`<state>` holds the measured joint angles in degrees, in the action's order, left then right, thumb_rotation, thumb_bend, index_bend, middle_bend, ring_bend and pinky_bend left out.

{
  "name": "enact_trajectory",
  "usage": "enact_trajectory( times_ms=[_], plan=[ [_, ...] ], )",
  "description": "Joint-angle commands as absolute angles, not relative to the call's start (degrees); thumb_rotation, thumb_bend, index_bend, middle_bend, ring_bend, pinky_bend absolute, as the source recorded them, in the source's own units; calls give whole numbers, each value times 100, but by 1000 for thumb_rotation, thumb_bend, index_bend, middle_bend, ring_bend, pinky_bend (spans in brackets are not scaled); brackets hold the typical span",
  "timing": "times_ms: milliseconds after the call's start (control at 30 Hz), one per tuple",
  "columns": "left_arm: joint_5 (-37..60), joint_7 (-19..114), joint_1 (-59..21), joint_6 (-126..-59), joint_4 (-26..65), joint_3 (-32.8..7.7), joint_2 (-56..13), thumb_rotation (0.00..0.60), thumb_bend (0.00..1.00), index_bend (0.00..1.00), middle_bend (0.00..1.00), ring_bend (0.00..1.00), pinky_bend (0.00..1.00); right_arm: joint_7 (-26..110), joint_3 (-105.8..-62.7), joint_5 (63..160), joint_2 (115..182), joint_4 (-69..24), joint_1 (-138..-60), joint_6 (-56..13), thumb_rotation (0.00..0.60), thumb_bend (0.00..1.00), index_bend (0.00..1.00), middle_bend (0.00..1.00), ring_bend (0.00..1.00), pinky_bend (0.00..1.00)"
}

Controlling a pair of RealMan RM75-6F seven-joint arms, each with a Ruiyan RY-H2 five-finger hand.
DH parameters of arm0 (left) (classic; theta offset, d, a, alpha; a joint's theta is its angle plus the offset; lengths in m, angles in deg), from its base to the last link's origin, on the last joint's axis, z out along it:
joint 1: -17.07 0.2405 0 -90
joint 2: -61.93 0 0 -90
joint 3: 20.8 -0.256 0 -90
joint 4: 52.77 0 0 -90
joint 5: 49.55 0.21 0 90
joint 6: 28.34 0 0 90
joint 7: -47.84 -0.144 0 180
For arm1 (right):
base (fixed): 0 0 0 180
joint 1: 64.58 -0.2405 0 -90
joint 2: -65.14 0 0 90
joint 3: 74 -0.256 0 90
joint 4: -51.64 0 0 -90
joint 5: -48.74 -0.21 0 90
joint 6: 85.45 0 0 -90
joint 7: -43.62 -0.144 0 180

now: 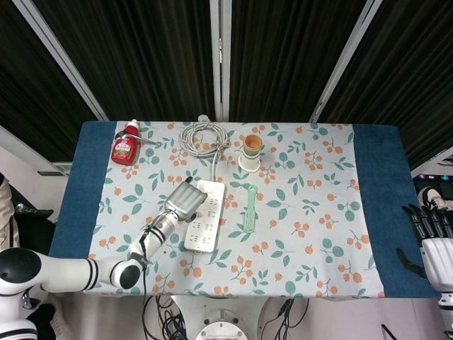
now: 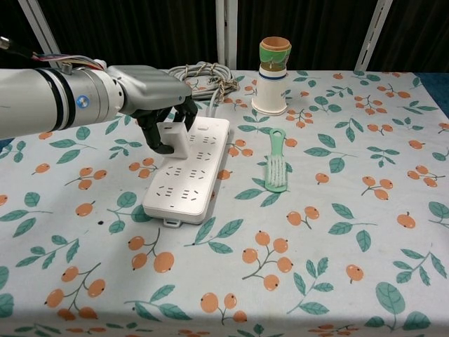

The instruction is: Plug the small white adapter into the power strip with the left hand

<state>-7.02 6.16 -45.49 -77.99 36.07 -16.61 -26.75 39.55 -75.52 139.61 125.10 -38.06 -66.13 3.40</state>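
The white power strip (image 2: 191, 168) (image 1: 204, 225) lies on the floral cloth, long axis running front to back. My left hand (image 2: 158, 95) (image 1: 184, 200) grips the small white adapter (image 2: 173, 140) and holds it against the strip's far left part. Whether its prongs sit in a socket is hidden by the fingers. In the head view the adapter is covered by the hand. My right hand (image 1: 433, 241) hangs beyond the table's right edge, fingers apart, holding nothing.
The strip's coiled grey cable (image 2: 201, 76) lies behind it. A stacked paper cup (image 2: 273, 66) stands at the back centre, a green brush (image 2: 276, 161) right of the strip, and a red bottle (image 1: 125, 146) at the back left.
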Motion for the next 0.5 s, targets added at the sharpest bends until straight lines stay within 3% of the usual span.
enact_trajectory(
  times_ms=[33, 133, 267, 500],
  plan=[
    [-755, 621, -4558, -7790, 3645, -1672, -2644, 600, 350, 540, 627, 465, 167, 3952, -7555, 13958, 12509, -3803, -6610, 347, 600, 219, 0, 66, 0, 0],
    [-781, 667, -4542, -7821, 3679, -1672, -2621, 600, 236, 346, 442, 330, 164, 3950, -7552, 13956, 12509, -3799, -6609, 340, 600, 219, 0, 66, 0, 0],
    [-768, 787, -4500, -7836, 3748, -1667, -2576, 600, 167, 190, 275, 200, 144, 3946, -7555, 13962, 12511, -3800, -6614, 338, 600, 219, 0, 66, 0, 0],
    [-545, 1213, -4334, -7822, 3876, -1657, -2463, 600, 157, 132, 196, 142, 127, 3959, -7559, 13974, 12511, -3810, -6624, 332, 600, 219, 0, 66, 0, 0]
  ],
)
